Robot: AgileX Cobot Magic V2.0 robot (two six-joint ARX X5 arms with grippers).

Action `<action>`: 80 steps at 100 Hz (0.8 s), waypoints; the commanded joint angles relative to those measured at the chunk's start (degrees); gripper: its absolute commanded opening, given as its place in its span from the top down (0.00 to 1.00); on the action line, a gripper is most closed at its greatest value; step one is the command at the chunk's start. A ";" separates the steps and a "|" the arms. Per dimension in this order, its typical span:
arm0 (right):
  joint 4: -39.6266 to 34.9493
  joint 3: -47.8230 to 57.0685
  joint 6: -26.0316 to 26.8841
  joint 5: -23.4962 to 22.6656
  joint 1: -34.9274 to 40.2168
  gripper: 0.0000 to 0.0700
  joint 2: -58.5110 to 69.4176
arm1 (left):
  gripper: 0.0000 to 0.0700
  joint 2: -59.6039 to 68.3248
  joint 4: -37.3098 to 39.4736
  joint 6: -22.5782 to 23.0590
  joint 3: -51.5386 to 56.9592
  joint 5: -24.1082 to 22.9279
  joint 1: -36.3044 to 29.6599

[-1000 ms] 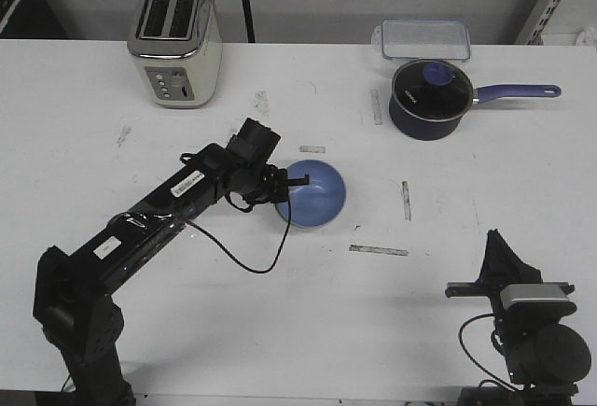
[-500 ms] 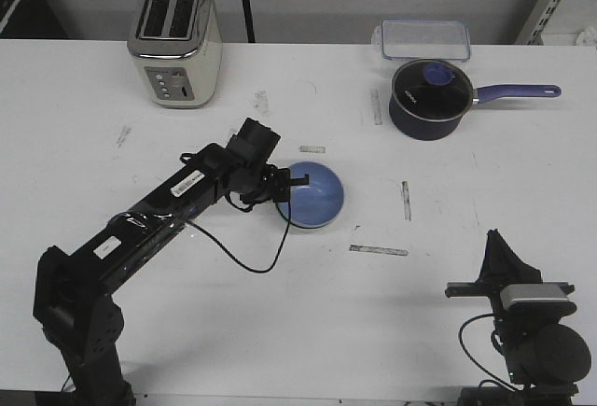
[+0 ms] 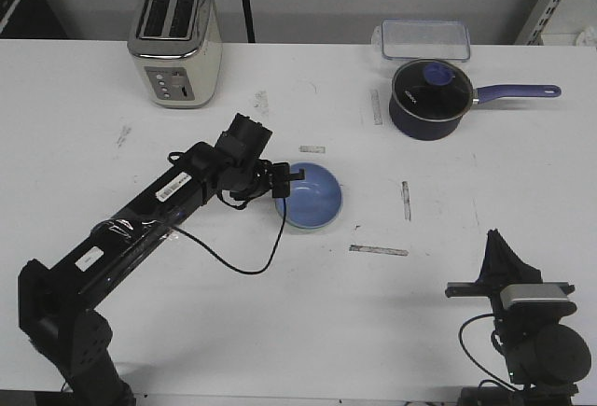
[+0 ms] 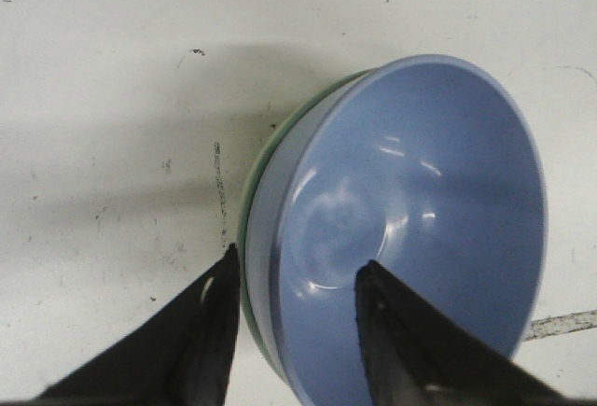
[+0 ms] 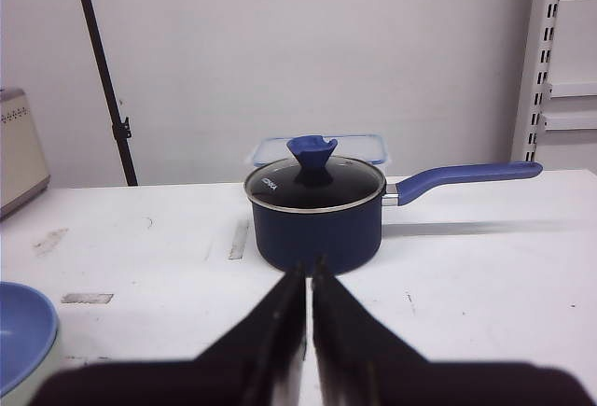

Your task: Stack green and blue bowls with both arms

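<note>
The blue bowl (image 3: 312, 196) sits nested inside the green bowl (image 4: 250, 203) at the middle of the table; only a thin green rim shows under it. My left gripper (image 3: 290, 182) is at the stack's left edge. In the left wrist view my left gripper (image 4: 298, 264) is open and straddles the rims, one finger outside the green bowl and the other inside the blue bowl (image 4: 410, 229), with a gap to the wall. My right gripper (image 5: 309, 273) is shut on nothing, parked at the front right (image 3: 496, 247), far from the bowls.
A dark saucepan (image 3: 427, 98) with a purple handle stands at the back right, with a clear lidded box (image 3: 422, 39) behind it. A toaster (image 3: 174, 40) stands at the back left. Tape strips (image 3: 378, 250) lie on the table to the right of the bowls.
The blue bowl has stayed level. My left arm has shifted slightly left and back. The right arm has not moved.
</note>
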 commanded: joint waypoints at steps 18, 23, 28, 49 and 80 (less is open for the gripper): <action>0.55 0.26 0.52 0.00 0.09 1.00 -0.09 | 0.65 -3.21 -0.90 3.87 1.60 0.02 0.96; 0.55 0.26 0.52 0.00 0.09 1.00 -0.09 | 0.65 -4.28 -0.31 4.98 1.11 0.02 1.60; 0.55 0.26 0.55 0.00 0.09 1.00 -0.09 | 0.65 -5.64 0.92 5.70 0.02 0.02 2.36; 0.55 0.26 0.52 0.00 0.09 1.00 -0.09 | 0.76 -12.44 7.63 10.32 -7.96 0.02 5.84; 0.55 0.26 0.52 0.00 0.09 1.00 -0.09 | 0.91 -26.43 26.58 12.59 -26.60 0.04 12.41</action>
